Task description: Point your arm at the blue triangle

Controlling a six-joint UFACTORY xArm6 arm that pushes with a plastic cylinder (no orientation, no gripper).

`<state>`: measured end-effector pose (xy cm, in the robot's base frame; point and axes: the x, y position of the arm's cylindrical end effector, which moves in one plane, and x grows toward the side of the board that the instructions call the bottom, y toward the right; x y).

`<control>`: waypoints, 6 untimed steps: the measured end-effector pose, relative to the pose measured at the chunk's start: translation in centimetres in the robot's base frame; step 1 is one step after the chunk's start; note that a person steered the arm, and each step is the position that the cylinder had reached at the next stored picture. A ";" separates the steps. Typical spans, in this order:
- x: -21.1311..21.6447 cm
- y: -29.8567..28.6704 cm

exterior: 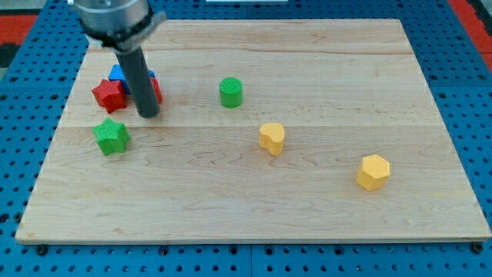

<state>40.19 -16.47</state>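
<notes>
A blue block (118, 74), partly hidden by my rod so its shape is unclear, sits at the view's upper left of the wooden board (307, 200). A red star block (109, 95) lies just below it, and another red block (156, 90) peeks out right of the rod. My tip (147, 115) rests on the board just below and right of this cluster, right of the red star. A green star block (112, 137) lies below and left of the tip.
A green cylinder block (231, 91) stands right of the tip. A yellow block (271, 138) lies near the middle. A yellow hexagon block (373, 171) lies at the lower right. Blue pegboard surrounds the board.
</notes>
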 end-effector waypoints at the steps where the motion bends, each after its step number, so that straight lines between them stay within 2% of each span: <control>1: 3.2 -2.7; 2: 9.8 -2.8; 3: 10.4 -1.6; 5: -6.0 5.4; 6: -11.7 3.2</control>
